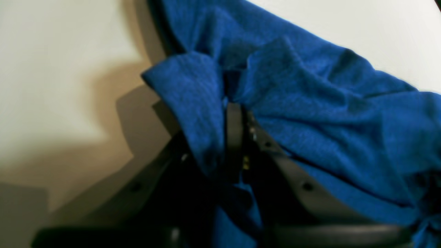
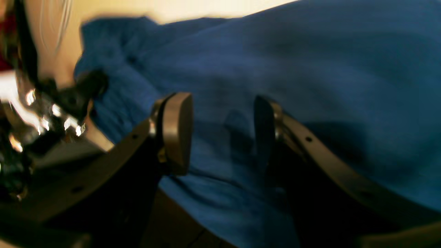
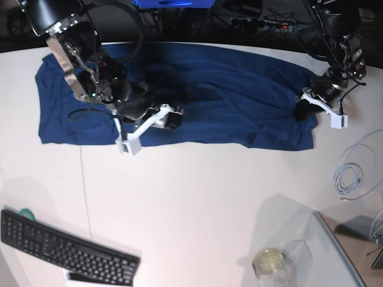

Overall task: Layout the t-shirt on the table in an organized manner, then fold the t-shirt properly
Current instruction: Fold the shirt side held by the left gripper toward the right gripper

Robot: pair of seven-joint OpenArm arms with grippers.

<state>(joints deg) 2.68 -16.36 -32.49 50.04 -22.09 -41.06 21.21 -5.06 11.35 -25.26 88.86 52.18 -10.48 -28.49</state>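
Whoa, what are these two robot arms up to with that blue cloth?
They are working on a dark blue t-shirt spread across the white table. The left tool has pinched a bunch of fabric at one end of the shirt, with cloth gathered around its closed tips. The right tool hangs over the shirt with its jaws apart and nothing gripped between them. The shirt lies stretched out but wrinkled, not yet folded. A black keyboard sits untouched at the near edge.

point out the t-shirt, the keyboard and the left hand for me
t-shirt (image 3: 239, 89): base view, flat middle of the cloth.
keyboard (image 3: 66, 248): base view, middle rows of keys.
left hand (image 1: 237, 113): left wrist view, where the closed fingertips pinch a bunched fold of the t-shirt.
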